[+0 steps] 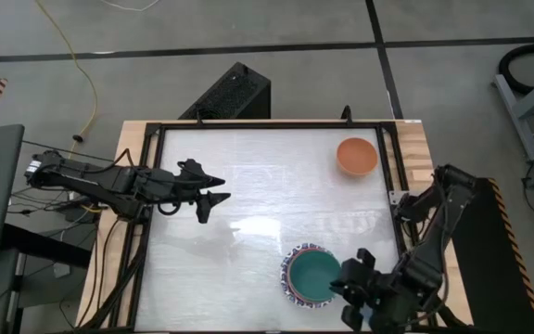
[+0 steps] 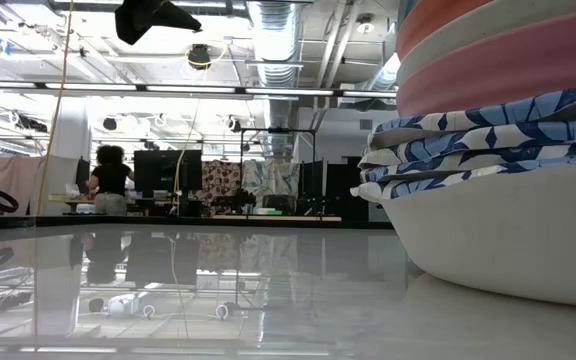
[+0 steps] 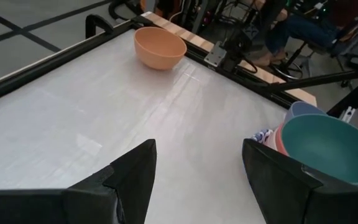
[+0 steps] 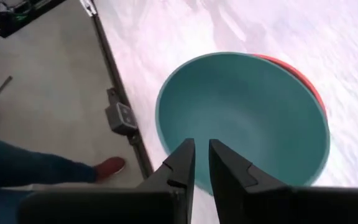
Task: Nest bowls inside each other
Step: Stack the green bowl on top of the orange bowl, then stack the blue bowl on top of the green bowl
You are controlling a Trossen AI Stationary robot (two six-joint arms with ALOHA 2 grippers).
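A stack of nested bowls [image 1: 310, 276] stands near the table's front right, with a teal bowl [image 4: 241, 118] on top and a red rim [image 4: 297, 74] showing under it. The low view shows pink and blue-patterned rims [image 2: 478, 140] lower in the stack, and a white bowl [image 2: 508, 240] resting on the table. A lone orange bowl [image 1: 356, 156] sits upright at the far right. My right gripper [image 4: 202, 155] hovers over the teal bowl's right rim. Its fingers are nearly together, with a narrow empty gap. My left gripper [image 3: 197, 180] is open above the table's left middle.
A black frame [image 1: 146, 186] and a wooden edge [image 1: 417, 158] border the white tabletop, and the middle of the table [image 1: 267, 204] offers free room. A person's leg and red shoe [image 4: 107, 167] show on the floor beside the table's front edge.
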